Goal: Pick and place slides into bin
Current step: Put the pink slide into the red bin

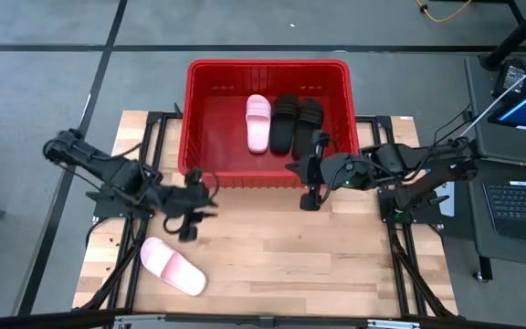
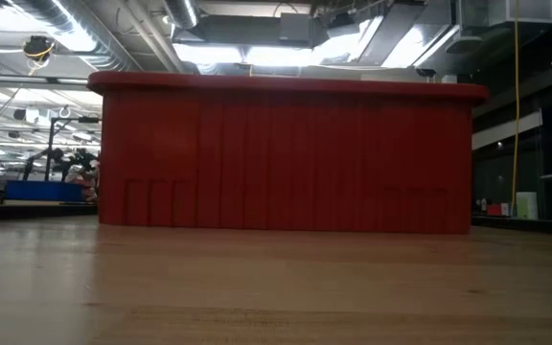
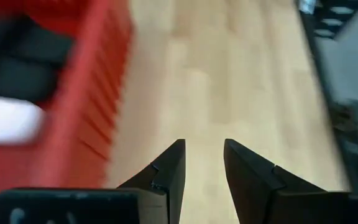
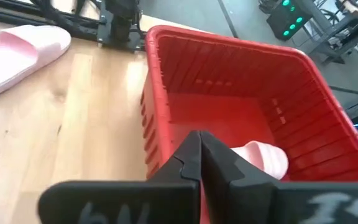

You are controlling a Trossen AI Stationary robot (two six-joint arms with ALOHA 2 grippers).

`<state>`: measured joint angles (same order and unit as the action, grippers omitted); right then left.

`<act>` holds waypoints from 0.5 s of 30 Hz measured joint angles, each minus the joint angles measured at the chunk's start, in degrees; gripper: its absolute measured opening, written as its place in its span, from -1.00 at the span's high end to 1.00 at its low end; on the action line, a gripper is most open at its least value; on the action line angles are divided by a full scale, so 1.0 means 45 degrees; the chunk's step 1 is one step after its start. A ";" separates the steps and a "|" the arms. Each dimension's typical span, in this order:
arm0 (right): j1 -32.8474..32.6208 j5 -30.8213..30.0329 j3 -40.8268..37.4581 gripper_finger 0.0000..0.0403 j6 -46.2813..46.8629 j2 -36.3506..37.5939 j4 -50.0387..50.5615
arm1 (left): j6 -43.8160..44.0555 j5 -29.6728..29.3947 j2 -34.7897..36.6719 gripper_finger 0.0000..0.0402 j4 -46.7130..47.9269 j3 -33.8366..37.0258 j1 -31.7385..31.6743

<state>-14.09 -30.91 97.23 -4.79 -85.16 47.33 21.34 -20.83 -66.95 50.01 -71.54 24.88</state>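
On the desk (image 1: 272, 247), nearest the front edge at about 8 o'clock from the centre, one pink slide (image 1: 173, 266) lies flat and alone, angled across the boards. Just beyond it, at its 1 o'clock, the left tool (image 1: 190, 217) hangs over bare wood; its fingers (image 3: 169, 171) stand slightly apart and hold nothing. Across the desk at 3 o'clock from that tool, the right tool (image 1: 305, 179) sits by the bin's near wall, fingers (image 4: 188, 155) pressed together and empty.

The bin (image 1: 210, 110) fills the far half of the desk, its ribbed red wall standing between both tools and the footwear inside. In it, toward the right side, three slides lie side by side, lengthwise: a pink one (image 1: 258, 122), then two black ones (image 1: 286, 122) (image 1: 308, 121) at its 3 o'clock, all close together.

Beyond the desk at 3 o'clock, a laptop (image 1: 519, 206) rests on a dark stand.
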 joint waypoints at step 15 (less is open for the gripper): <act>-0.0364 -0.0015 -0.0005 0.97 0.1434 -0.0142 -0.0775 | 0.5855 0.3642 -0.3905 0.56 0.6159 -0.5056 0.4063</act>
<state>-15.73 -30.98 97.21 1.66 -85.80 43.85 47.69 -4.44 -84.52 77.73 -94.29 43.16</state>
